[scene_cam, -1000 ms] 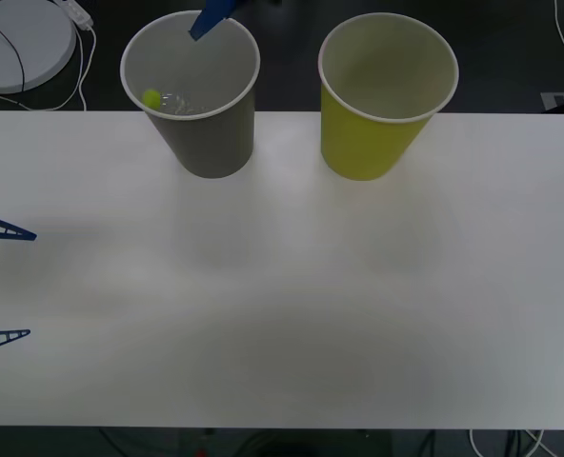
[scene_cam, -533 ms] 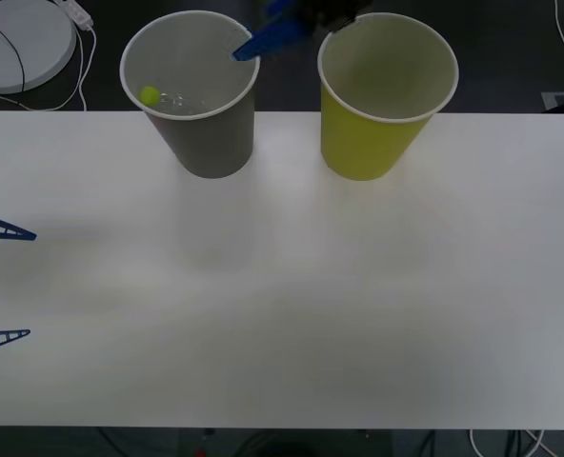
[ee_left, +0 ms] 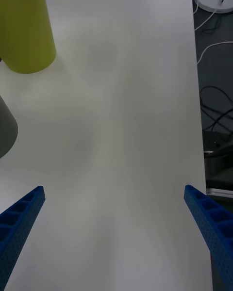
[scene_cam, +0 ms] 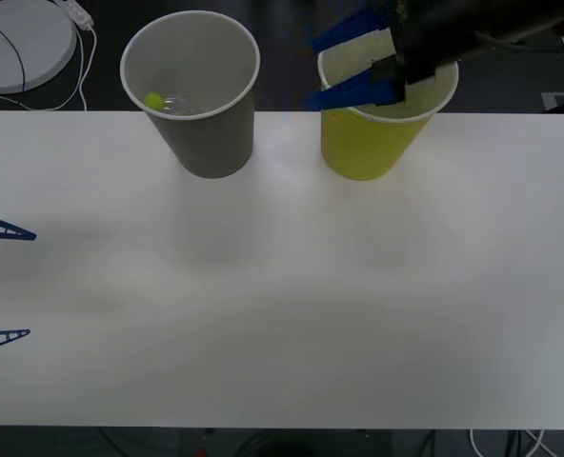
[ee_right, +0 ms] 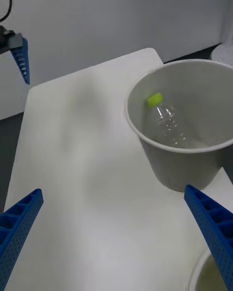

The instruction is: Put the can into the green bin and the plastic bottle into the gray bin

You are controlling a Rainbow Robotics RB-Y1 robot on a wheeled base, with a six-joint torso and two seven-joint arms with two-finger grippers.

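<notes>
1 plastic bottle (ee_right: pixel 167 120) slanted, cap up, in gray bin (scene_cam: pixel 206 143)

The right gripper (scene_cam: pixel 341 69) sits at about one o'clock in the front view, high and toward the far side. Its dark wrist reaches in from the upper right, and its two blue ribbed fingers (scene_cam: pixel 356 91) point toward nine o'clock, spread apart with nothing between them. The left gripper (scene_cam: pixel 4 283) is parked at nine o'clock, at the left edge of the front view. Its two blue fingertips (scene_cam: pixel 6 228) point toward three o'clock and stand wide apart, holding nothing.
</notes>
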